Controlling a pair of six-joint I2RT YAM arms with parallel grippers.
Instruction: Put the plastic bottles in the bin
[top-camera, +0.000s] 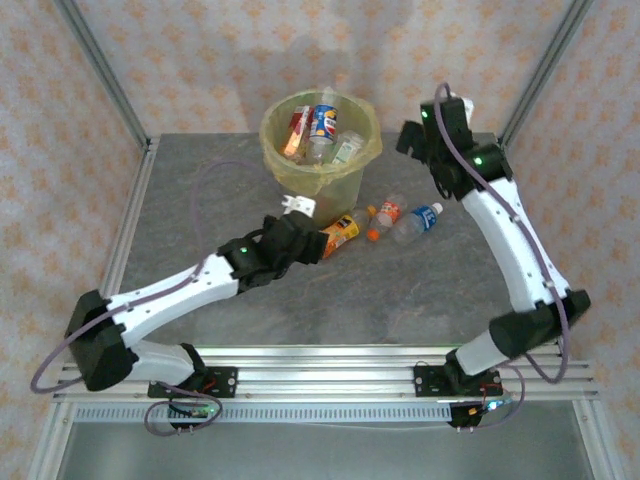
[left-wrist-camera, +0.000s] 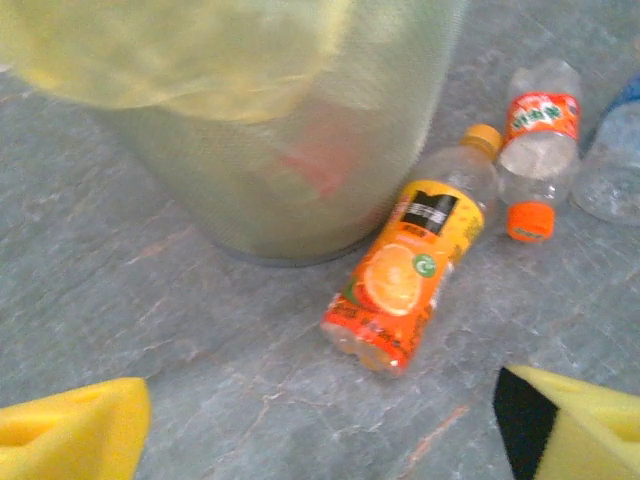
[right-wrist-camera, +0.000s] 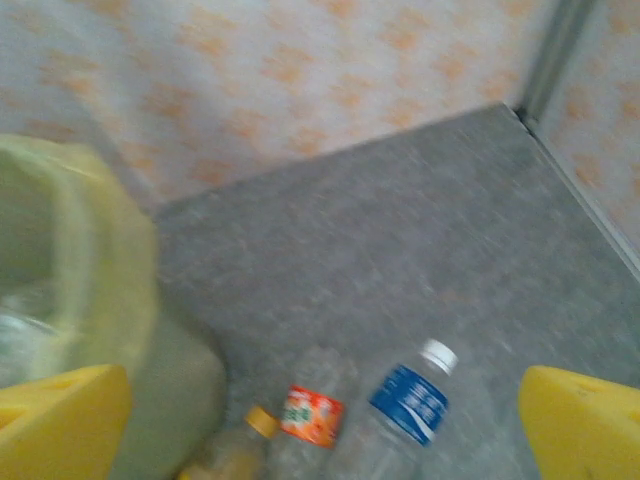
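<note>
The bin (top-camera: 320, 145), lined with a yellow-green bag, stands at the back of the table and holds several plastic bottles (top-camera: 322, 125). On the table in front of it lie three bottles: an orange-label one (top-camera: 342, 231), a red-label one with an orange cap (top-camera: 387, 213) and a blue-label one with a white cap (top-camera: 420, 221). My left gripper (top-camera: 312, 242) is well above the table and open, and the base of the orange-label bottle (left-wrist-camera: 410, 270) lies just ahead of its fingers (left-wrist-camera: 70, 435). My right gripper (top-camera: 415, 138) hangs open and empty, raised to the right of the bin, above the blue-label bottle (right-wrist-camera: 412, 402).
The bin's wall (left-wrist-camera: 300, 150) rises close ahead and left of my left gripper. Metal frame posts (top-camera: 545, 70) and patterned walls close in the table's back and sides. Bare grey table (top-camera: 200, 240) stretches to the left and front.
</note>
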